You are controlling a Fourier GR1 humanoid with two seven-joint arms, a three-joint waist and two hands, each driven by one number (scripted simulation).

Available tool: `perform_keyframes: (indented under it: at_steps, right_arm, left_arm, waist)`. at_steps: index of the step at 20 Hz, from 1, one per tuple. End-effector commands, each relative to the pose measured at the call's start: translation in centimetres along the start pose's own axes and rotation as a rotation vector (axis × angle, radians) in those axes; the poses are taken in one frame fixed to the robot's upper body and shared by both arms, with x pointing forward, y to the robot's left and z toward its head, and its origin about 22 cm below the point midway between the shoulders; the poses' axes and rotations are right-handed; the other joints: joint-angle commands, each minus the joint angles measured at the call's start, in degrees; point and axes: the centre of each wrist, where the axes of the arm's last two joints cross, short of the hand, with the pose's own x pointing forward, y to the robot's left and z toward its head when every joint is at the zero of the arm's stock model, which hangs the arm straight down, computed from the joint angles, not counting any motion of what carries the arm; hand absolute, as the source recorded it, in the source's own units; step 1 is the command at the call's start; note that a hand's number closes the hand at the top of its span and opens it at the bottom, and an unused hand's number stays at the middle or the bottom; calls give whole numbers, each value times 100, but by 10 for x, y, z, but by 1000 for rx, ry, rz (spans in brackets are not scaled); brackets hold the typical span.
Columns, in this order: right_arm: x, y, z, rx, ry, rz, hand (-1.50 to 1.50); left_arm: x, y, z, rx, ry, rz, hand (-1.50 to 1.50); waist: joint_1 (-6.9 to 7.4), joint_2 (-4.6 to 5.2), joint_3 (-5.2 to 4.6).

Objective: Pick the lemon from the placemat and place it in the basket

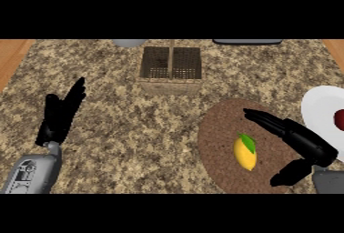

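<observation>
Yellow lemon (245, 154) on placemat (222, 136); right hand (295, 139) beside it, fingers (265, 119) spread.

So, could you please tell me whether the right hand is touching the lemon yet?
Apart. The head view shows brown placemat between the lemon and the open right hand beside it.

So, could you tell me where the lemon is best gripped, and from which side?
Probably across its narrow middle: the lemon lies lengthwise on the placemat, leaf at its far end. The open right hand is beside it, so come from the right.
</observation>
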Motion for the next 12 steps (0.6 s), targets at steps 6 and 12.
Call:
perform_keyframes:
  at_steps: [6,12]
  right_arm:
    - [-12,18,-21,38,25,-1,-150]
    - [-4,16,-13,61,34,-3,-150]
  left_arm:
    - [-22,-20,-6,-17,15,1,0]
    - [-9,-11,6,5,-2,-4,0]
  waist:
    - [-4,7,1]
    - [0,1,1]
